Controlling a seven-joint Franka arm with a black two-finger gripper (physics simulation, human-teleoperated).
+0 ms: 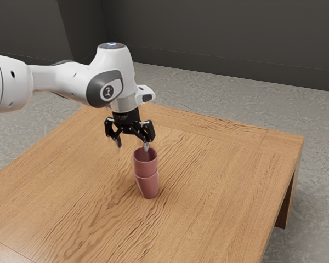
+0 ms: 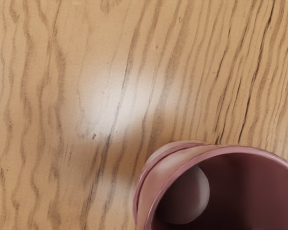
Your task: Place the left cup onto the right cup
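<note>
I count two pink cups: the upper cup (image 1: 145,158) sits nested in the lower cup (image 1: 148,187) near the middle of the table (image 1: 225,181). The stack stands upright unaided, so I judge the placing done. My tool (image 1: 132,144) hangs just above the rim, spread wide and gripping nothing.

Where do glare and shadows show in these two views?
Wrist view: a pale glare patch lies on the table beside the top cup, whose inside is shaded apart from one lighter round spot. Exterior view: the light is even and diffuse, with no glare on the wood and no hard shadow around the lower cup.
</note>
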